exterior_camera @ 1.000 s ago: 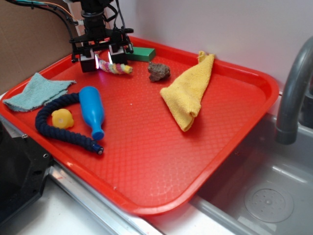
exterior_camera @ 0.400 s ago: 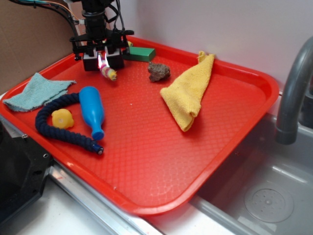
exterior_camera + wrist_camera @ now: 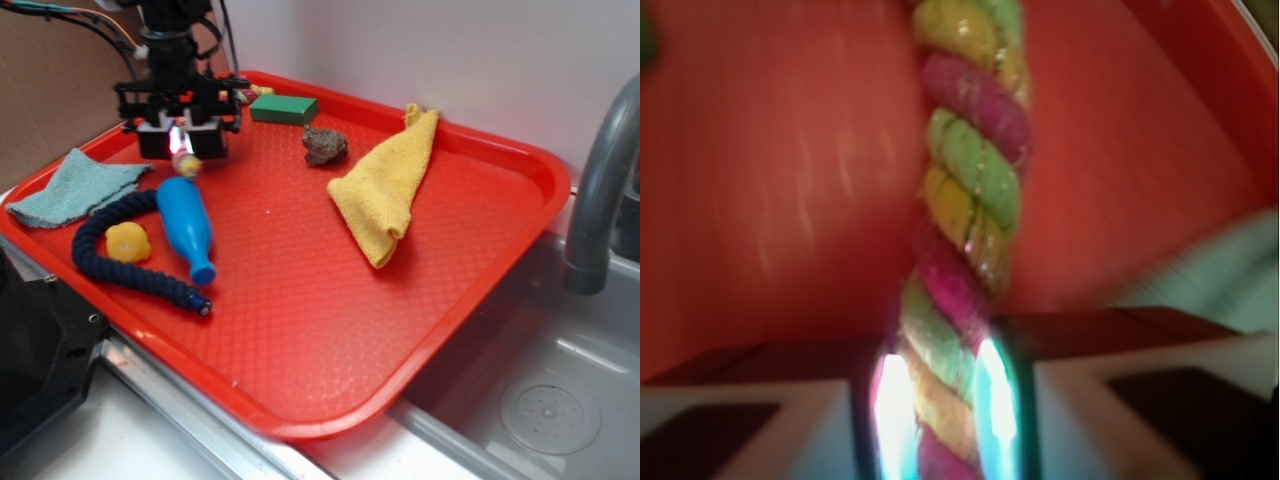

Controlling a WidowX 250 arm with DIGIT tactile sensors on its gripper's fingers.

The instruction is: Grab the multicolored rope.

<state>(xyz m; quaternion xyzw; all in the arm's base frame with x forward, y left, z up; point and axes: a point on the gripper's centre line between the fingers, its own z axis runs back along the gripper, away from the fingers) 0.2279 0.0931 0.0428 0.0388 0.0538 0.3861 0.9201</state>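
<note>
A large red tray [image 3: 420, 330] with a textured floor fills most of the exterior view, sitting beside a metal sink [image 3: 530, 400] on the right, where a grey faucet [image 3: 600, 190] curves up. On the tray, a crumpled yellow cloth [image 3: 385, 190] lies right of centre toward the far side. A pale blue-green cloth [image 3: 70, 188] lies flat at the left edge. A dark navy rope [image 3: 125, 270] curls in a loop at the near left, with a small yellow toy [image 3: 128, 242] inside its curve and a blue bottle [image 3: 186, 222] lying just beside it, neck pointing toward the near side. At the far edge sits a green block [image 3: 284, 108], and near it a brown rock-like lump [image 3: 325, 146]. The robot's black gripper [image 3: 180, 140] hangs over the far left part of the tray, just beyond the blue bottle. Its fingers are closed tight on the multicolored rope [image 3: 965, 230], pinching one end; in the wrist view the twisted pink, yellow and green strands stretch away from between the two pads over the red tray floor, somewhat blurred. In the exterior view a short bit of the rope shows below the gripper, and its other end behind it, by the green block.
</note>
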